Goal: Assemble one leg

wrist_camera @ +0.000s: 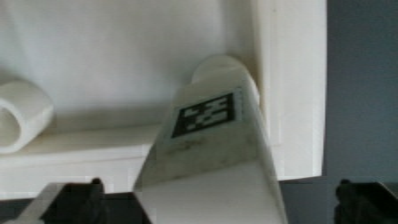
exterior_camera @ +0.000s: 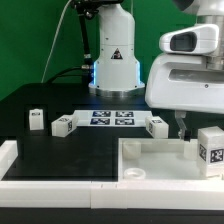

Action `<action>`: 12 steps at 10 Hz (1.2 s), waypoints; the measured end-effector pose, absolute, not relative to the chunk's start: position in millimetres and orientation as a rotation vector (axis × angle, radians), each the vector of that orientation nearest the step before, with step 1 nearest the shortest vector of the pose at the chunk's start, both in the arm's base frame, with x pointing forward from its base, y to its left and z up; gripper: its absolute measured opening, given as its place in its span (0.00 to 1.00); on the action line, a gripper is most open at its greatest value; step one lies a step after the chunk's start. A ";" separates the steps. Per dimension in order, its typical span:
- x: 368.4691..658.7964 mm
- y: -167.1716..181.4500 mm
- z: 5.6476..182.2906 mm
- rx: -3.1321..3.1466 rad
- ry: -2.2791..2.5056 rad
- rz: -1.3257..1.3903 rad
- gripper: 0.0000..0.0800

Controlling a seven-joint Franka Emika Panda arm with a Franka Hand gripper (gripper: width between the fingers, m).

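Your gripper point(wrist_camera: 217, 198) stands wide apart on either side of the leg point(wrist_camera: 210, 125), gripping nothing; the leg touches the panel point(wrist_camera: 107, 50).

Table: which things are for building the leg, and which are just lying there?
For the job:
- leg between the tool's fingers
- white panel
- tool, open

Lying about:
- spare legs
- marker board
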State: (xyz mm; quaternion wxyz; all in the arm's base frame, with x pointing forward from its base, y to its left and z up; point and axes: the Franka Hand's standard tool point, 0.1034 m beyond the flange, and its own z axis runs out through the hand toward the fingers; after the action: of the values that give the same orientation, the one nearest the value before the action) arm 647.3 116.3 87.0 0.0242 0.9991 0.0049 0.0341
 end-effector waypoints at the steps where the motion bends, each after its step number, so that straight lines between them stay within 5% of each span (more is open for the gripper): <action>1: 648.0 114.0 87.6 3.087 0.111 0.105 0.81; 4: 647.6 113.6 86.2 3.087 0.106 0.102 0.67; 6: 648.2 114.3 86.7 3.091 0.028 0.108 0.37; 12: 646.5 114.7 86.1 2.882 -1.160 0.108 0.37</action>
State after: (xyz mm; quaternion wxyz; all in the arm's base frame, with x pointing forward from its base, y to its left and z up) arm 646.5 114.7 86.1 0.0166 0.9269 -0.3732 0.0348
